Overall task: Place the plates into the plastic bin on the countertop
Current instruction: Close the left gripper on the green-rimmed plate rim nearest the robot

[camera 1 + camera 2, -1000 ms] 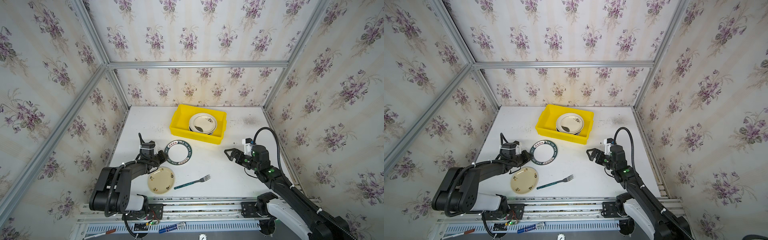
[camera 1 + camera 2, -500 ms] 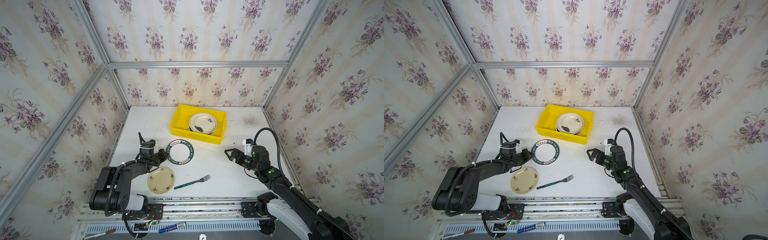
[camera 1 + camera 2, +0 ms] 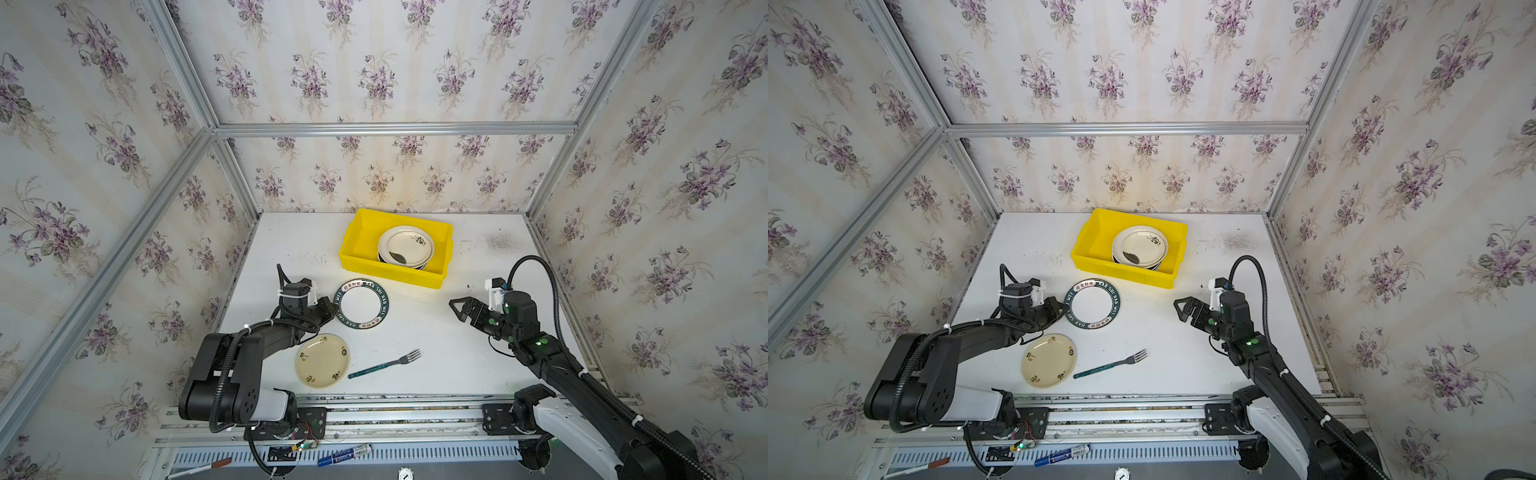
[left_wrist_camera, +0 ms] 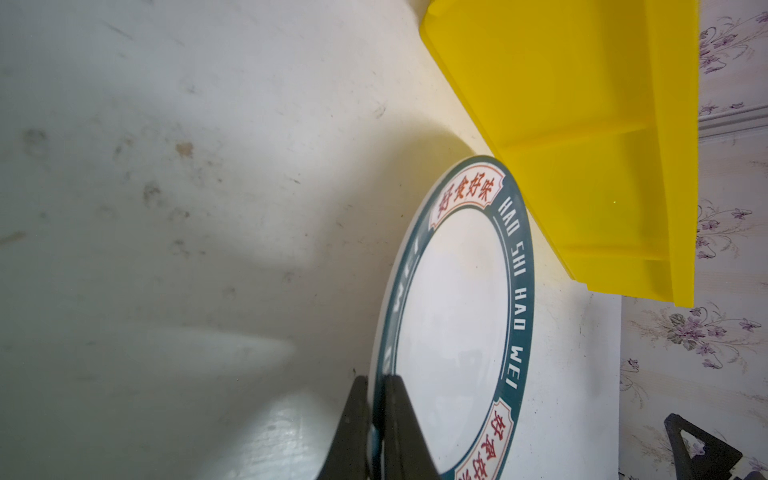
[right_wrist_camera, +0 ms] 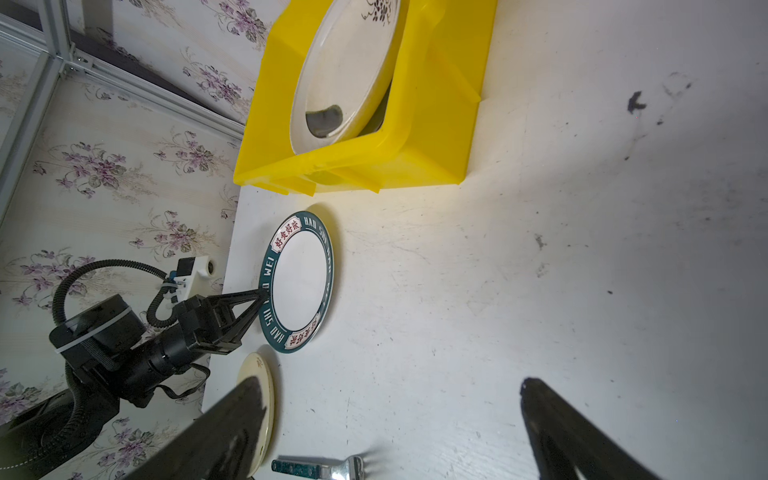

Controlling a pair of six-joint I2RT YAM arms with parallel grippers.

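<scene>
The left claw [image 3: 331,309] is squeezed tight on the rim of the teal-rimmed plate [image 3: 362,304]. In the left wrist view its two black fingers [image 4: 353,424] pinch the edge from both sides. This plate has a white middle and letters round its dark ring. It is over the white countertop [image 3: 436,332], its far edge just beside the front wall of the yellow bin [image 3: 390,275], not inside it. I cannot tell if it is lifted. Nearer the front lies a cream plate [image 3: 323,360], flat on the countertop. Just to its right lies a fork [image 3: 384,363] with a teal handle. In the bin, a stack of plates [image 3: 406,246] fills the right half, a cream one on top. The right claw [image 3: 457,309] hangs over the countertop, fingers spread wide, holding nothing
</scene>
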